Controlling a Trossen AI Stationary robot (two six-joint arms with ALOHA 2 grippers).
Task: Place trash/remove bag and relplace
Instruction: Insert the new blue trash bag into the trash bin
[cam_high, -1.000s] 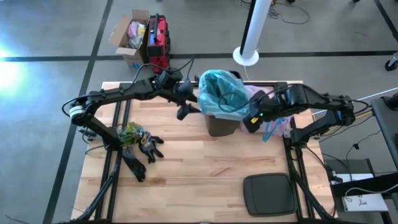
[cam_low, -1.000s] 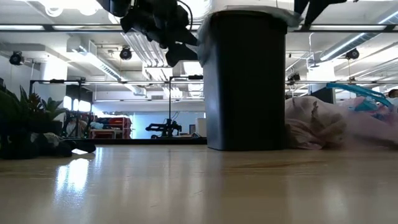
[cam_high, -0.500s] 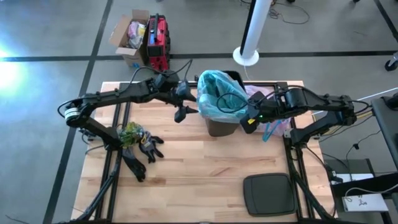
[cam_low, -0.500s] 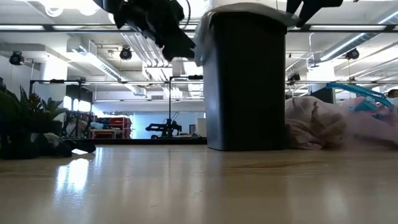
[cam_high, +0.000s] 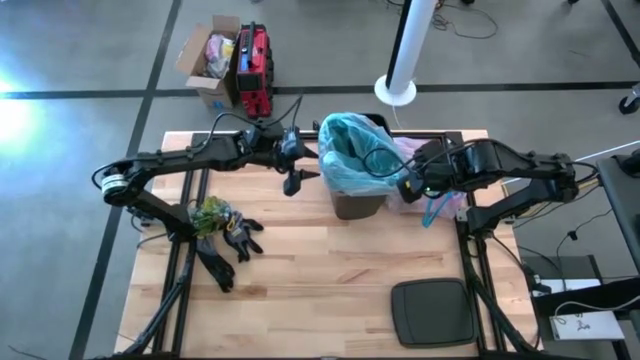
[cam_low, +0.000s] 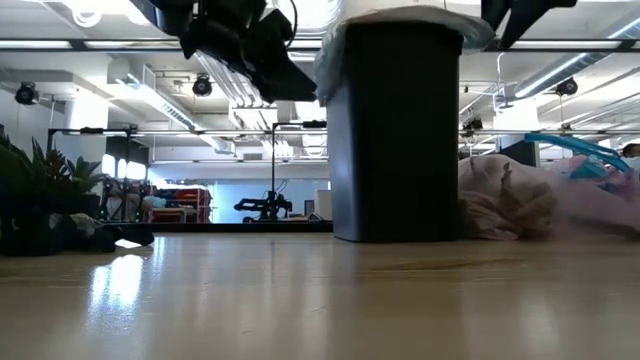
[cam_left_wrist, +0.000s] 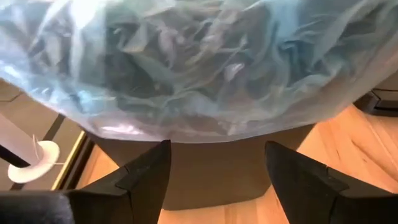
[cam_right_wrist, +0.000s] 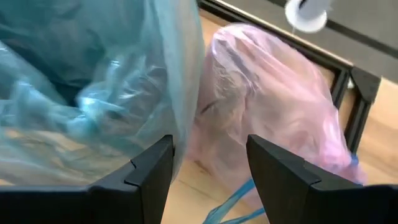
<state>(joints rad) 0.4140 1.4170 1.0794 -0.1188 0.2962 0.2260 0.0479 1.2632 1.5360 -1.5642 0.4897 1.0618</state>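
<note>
The left gripper (cam_left_wrist: 214, 177) shows 2 dark fingers (cam_left_wrist: 146, 174) spread apart with nothing between them, facing the dark rectangular bin (cam_left_wrist: 211, 168) just below the light blue translucent plastic bag (cam_left_wrist: 199, 68) that lines it; the high view also shows that gap. In the high view the same left gripper (cam_high: 296, 178) hovers just beside the bin's left side. The right gripper (cam_right_wrist: 208, 168) also has 2 fingers (cam_right_wrist: 152, 165) parted and empty; past them the blue bag's wall lies beside the thin pale pink plastic liner bag with blue drawstrings (cam_right_wrist: 267, 112), which only this view shows closely. From above, the right gripper (cam_high: 408, 186) sits at the bin's right rim, and the 1 pink bag (cam_high: 440, 200) rests on the wooden table (cam_high: 320, 270) against the bin. The low view shows the 1 bin (cam_low: 395, 130) standing upright.
</note>
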